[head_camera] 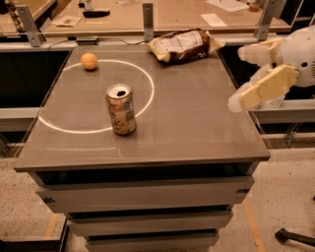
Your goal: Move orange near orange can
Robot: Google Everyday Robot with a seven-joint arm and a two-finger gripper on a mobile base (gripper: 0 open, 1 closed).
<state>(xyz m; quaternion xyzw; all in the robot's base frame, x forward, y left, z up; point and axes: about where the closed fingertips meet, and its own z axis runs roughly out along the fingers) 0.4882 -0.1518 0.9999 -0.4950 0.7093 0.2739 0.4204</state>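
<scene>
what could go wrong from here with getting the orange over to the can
The gripper hangs beyond the right edge of the table, fingers open, with the orange at the far left. Reaching across could knock over the upright orange can or snag the snack bag. The round orange sits near the edge and might roll off if nudged.

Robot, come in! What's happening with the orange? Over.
Tool open, empty, at table's right edge. Orange back-left, apart from orange can. Snack bag clear of path.

Grey table (197, 123) over drawers (142, 194); speckled floor (283, 192); wooden bench (172, 15) behind; white ring (148, 78) on tabletop.
</scene>
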